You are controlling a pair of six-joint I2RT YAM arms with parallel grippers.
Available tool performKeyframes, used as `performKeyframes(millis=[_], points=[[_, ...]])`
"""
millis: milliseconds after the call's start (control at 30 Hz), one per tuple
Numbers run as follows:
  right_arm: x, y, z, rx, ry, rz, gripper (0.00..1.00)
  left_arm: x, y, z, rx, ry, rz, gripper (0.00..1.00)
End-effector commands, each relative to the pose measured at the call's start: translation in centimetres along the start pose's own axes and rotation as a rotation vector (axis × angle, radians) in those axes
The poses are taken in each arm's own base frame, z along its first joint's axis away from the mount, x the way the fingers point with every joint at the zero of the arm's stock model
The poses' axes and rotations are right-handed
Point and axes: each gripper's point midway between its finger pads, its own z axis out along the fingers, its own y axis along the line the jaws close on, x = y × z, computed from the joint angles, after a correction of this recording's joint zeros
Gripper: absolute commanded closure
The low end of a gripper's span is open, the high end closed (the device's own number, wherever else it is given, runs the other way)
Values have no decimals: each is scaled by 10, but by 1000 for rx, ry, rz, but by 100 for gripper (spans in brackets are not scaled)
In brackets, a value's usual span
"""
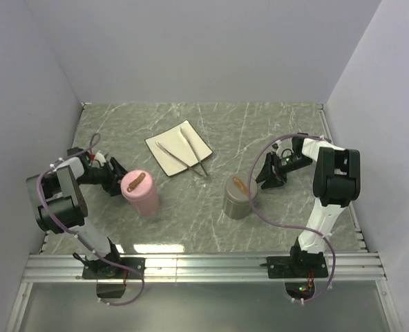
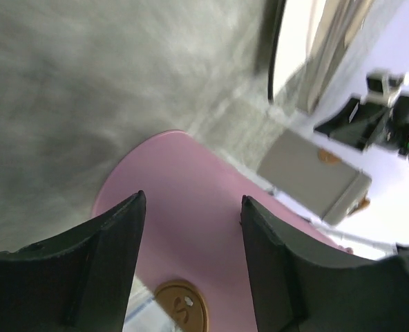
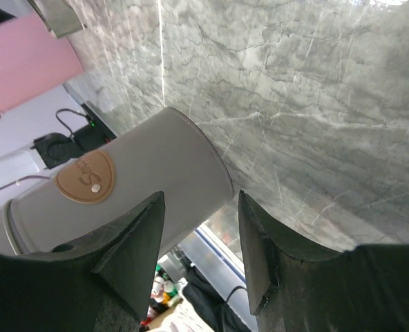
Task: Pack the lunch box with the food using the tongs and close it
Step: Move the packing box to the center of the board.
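Note:
The slim silver tongs lie on the white square plate, arms spread and joined at the near right end. No food shows anywhere. A pink cylindrical lunch box with a brown strap on its lid stands left of centre. My left gripper is right at its left side, open. In the left wrist view the pink lunch box spreads wider than the gap of that gripper. A grey container of the same kind stands right of centre. My right gripper, open, hangs just beside it.
From the right wrist, the grey container lies behind the left finger of the right gripper, not between the fingers. White walls enclose the marble table on three sides. A metal rail runs along its near edge.

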Motion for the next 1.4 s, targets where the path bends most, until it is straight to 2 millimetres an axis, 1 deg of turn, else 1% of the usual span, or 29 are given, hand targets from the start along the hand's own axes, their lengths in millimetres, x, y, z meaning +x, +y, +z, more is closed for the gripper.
performKeyframes(millis=[0, 167, 233, 333, 367, 400, 433, 467, 500, 533, 600, 633, 667, 700, 767, 800, 833, 867, 900, 933, 1000, 1033, 1067, 1133, 1167, 1200, 1267, 1300, 1367], points=[[1, 12, -13, -10, -29, -85, 46, 32, -35, 10, 88, 59, 75, 37], [3, 15, -17, -19, -22, -108, 46, 69, -62, 29, 140, 143, 152, 37], [0, 16, -24, -6, -40, -161, 46, 69, -66, 29, 153, 149, 175, 37], [-10, 11, -45, 44, -122, -274, 45, 53, -79, 21, 167, 116, 261, 32], [-14, 11, -53, 51, -152, -307, 44, 40, -86, 16, 175, 73, 340, 28], [-20, 9, -70, 66, -216, -377, 43, 24, -88, 5, 179, 8, 381, 25], [-23, 10, -78, 77, -245, -419, 42, 13, -87, -2, 175, -36, 480, 23], [-25, 9, -87, 92, -268, -461, 41, -2, -94, -14, 171, -88, 559, 17], [-27, 6, -96, 112, -291, -541, 41, -16, -90, -27, 157, -135, 596, 16], [-25, 10, -105, 130, -317, -608, 39, -21, -94, -39, 156, -143, 720, 15], [-22, 15, -119, 179, -357, -789, 38, -24, -89, -49, 142, -130, 780, 14], [-15, 12, -116, 183, -351, -839, 37, -24, -90, -56, 147, -121, 939, 14], [-14, 12, -117, 205, -357, -947, 36, -10, -81, -57, 132, -59, 954, 14], [-4, 13, -115, 211, -361, -999, 35, -7, -76, -61, 110, -53, 995, 13], [2, 11, -113, 234, -361, -1118, 33, -5, -57, -68, 67, -35, 1157, 11], [10, 9, -110, 236, -358, -1154, 33, 4, -51, -73, 54, -9, 1195, 10], [14, 8, -108, 239, -355, -1182, 32, 4, -43, -76, 39, 2, 1309, 10], [18, 7, -107, 246, -341, -1251, 32, 10, -30, -81, 21, 30, 1351, 8], [26, 4, -103, 252, -325, -1293, 31, 27, -24, -86, 34, 79, 1392, 7], [30, 3, -101, 256, -314, -1329, 30, 34, -14, -85, 55, 110, 1516, 6], [42, -3, -94, 268, -284, -1438, 30, 40, 1, -91, 23, 128, 1587, 5], [47, -7, -91, 279, -264, -1478, 30, 42, 6, -89, 25, 144, 1677, 5], [48, -8, -88, 290, -254, -1554, 30, 52, 16, -86, 35, 167, 1693, 5], [58, -11, -78, 296, -263, -1610, 30, 64, 24, -78, 74, 183, 1788, 5], [55, -9, -77, 317, -287, -1661, 29, 66, 24, -76, 92, 172, 1810, 4], [63, -9, -69, 318, -294, -1695, 29, 69, 18, -71, 131, 131, 1818, 3], [66, -7, -61, 331, -311, -1732, 28, 74, 13, -64, 189, 89, 1835, 1], [67, -1, -53, 342, -336, -1794, 27, 74, 10, -60, 221, 63, 1826, 1], [66, 5, -47, 353, -373, -1817, 25, 76, 1, -54, 280, 5, 1832, 1]])
